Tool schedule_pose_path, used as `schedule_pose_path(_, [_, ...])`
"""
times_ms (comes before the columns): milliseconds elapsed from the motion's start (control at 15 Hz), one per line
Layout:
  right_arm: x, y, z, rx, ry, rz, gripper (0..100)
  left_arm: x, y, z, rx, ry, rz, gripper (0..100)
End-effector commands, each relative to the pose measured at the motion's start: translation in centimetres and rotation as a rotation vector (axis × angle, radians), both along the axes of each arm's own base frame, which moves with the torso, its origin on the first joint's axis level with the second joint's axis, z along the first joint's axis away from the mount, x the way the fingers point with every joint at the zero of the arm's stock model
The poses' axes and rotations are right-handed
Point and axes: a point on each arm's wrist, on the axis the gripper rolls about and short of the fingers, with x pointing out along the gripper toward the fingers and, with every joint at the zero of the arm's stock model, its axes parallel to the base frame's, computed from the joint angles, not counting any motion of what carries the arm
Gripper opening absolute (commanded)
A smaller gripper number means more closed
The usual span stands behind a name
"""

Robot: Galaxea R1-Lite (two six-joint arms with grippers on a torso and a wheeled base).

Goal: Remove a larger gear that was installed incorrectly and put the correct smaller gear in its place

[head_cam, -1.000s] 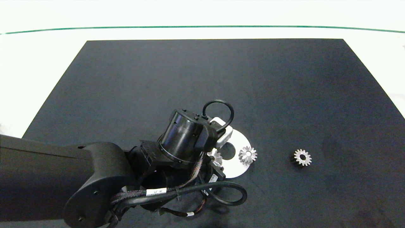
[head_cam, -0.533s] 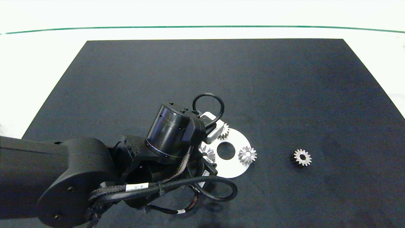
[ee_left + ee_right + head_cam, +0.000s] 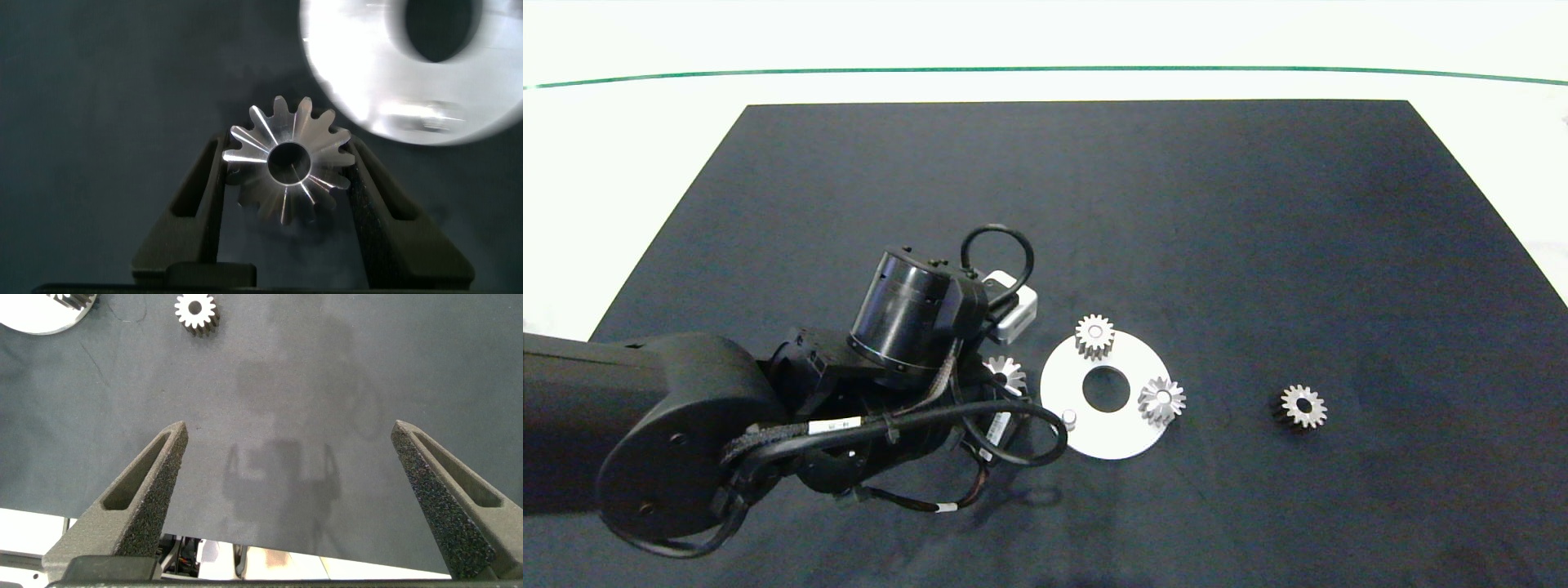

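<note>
Counting gears: four in all, two with long pointed teeth and two with shorter teeth.
Left gripper [image 3: 288, 167]: pinching the larger gear between its fingers, just off the white disc's [image 3: 1123, 437] left edge (the arm hides most of it from above).
On disc: two gears [image 3: 1094, 335] [image 3: 1161, 400], plus one bare peg [image 3: 1069, 418].
Smaller gear [image 3: 1303, 406]: alone on the black mat [image 3: 1094, 204], well right of the disc.
Right gripper [image 3: 290, 478]: spread wide over bare mat.
</note>
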Motion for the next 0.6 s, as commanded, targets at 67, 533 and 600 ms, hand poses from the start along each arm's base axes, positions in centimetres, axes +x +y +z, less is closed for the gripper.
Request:
schedule_pose_path(67, [-0.2,0.0,-0.1,-0.002,-0.005,0.0,100,1.8,2.2,-0.3,0.007,0.007,0.094,25])
schedule_pose_path(533, [-0.2,0.0,-0.1,-0.001,-0.001,-0.001,100,2.1,3.4,-0.7,0.013,0.025,0.124,100])
schedule_pose_path(600, [-0.2,0.0,-0.1,-0.001,0.0,-0.001,100,2.1,3.3,-0.7,0.004,0.028,0.117,100])
